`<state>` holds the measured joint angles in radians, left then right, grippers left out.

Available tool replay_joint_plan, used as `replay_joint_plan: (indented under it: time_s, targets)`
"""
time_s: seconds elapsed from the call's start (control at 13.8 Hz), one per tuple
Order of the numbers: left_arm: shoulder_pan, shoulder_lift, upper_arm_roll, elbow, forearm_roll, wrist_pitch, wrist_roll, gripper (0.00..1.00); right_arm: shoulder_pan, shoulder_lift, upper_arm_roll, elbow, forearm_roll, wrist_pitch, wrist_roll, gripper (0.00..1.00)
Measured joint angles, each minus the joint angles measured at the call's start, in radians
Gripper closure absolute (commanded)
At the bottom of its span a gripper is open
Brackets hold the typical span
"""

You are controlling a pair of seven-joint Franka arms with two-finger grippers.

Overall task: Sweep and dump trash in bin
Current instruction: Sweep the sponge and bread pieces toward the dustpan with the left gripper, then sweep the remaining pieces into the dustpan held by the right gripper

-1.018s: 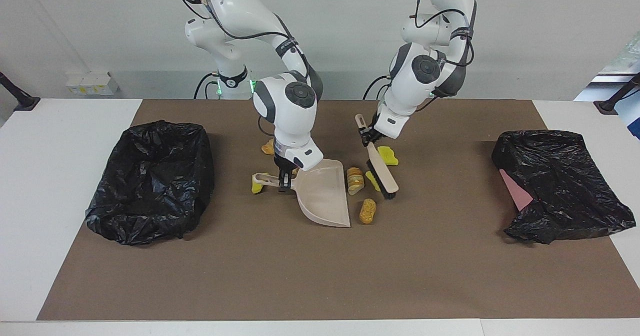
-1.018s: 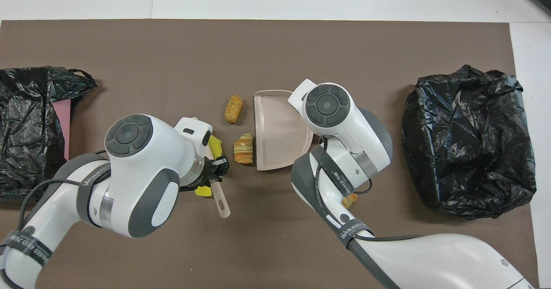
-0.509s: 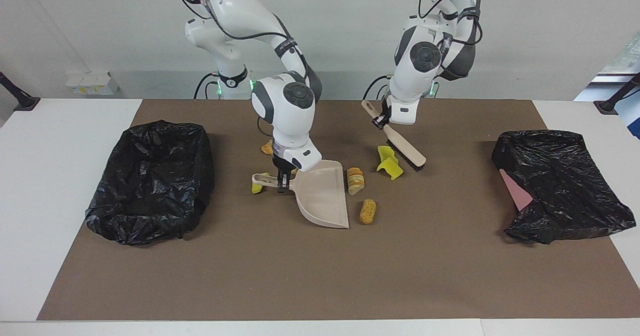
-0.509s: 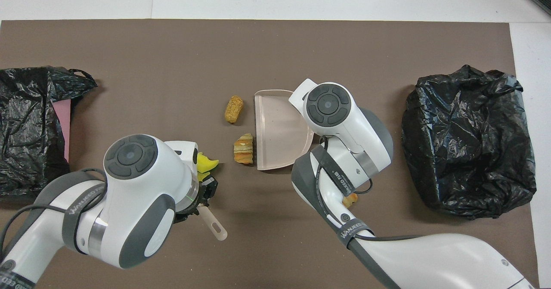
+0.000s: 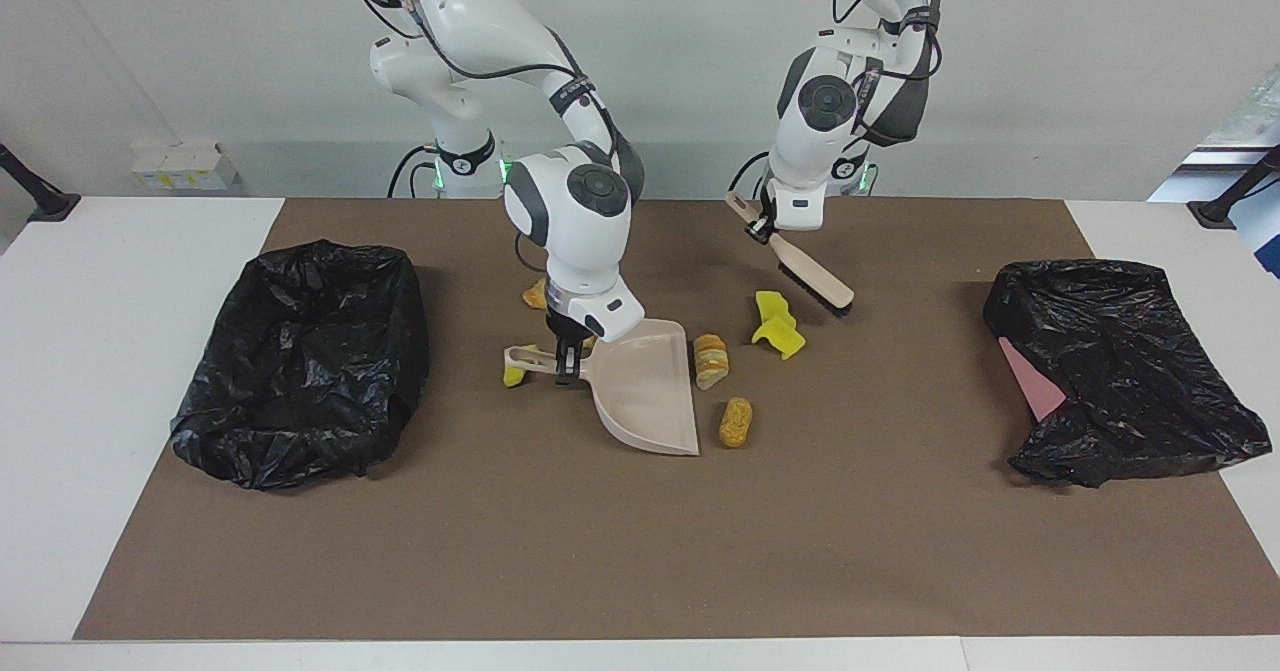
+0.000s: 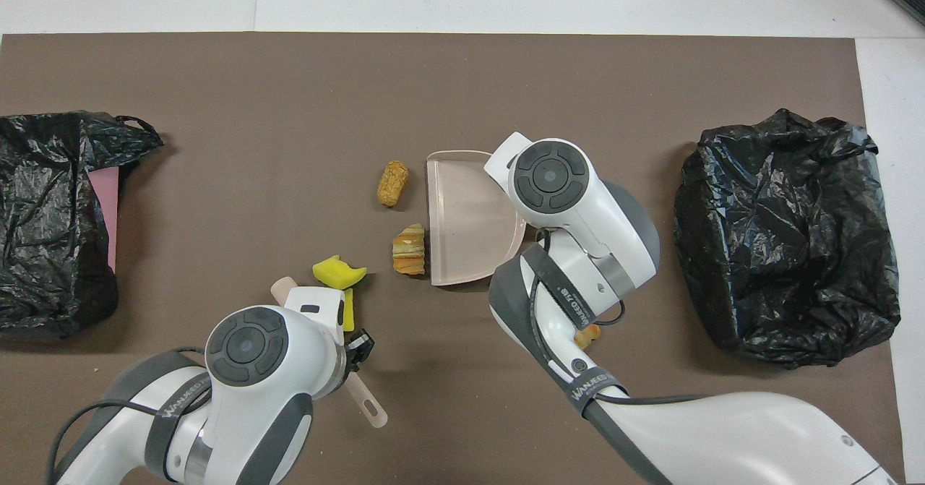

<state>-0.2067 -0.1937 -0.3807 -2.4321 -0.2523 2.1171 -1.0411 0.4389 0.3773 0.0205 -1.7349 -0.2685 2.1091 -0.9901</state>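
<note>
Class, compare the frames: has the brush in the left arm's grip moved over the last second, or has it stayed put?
Yes. The brush has drawn back toward the robots, away from the dustpan, which has stayed put, leaving the yellow pieces on the mat.

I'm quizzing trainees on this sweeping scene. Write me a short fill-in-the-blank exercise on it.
1. The right pincer is shut on the handle of the ____.
2. The left pincer holds the ____ by its handle, lifted off the mat.
3. The striped bread roll lies on the mat right at the dustpan's open ____.
4. Both bins are lined with ____ plastic bags.

Missing words: dustpan; brush; edge; black
</note>
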Motion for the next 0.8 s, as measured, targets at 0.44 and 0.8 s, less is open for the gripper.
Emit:
replay_joint_plan:
  time_s: [0.44, 0.8]
  targets:
    - [0.079, 0.169, 0.021, 0.158, -0.041, 0.087, 0.288, 1.0, -0.002, 0.0, -0.002, -0.001, 0.0, 0.01, 0.0, 1.0]
    - [0.068, 0.327, 0.006, 0.3, -0.042, 0.12, 0.459, 1.0, -0.009, 0.0, -0.002, -0.002, 0.0, 0.011, 0.0, 1.0]
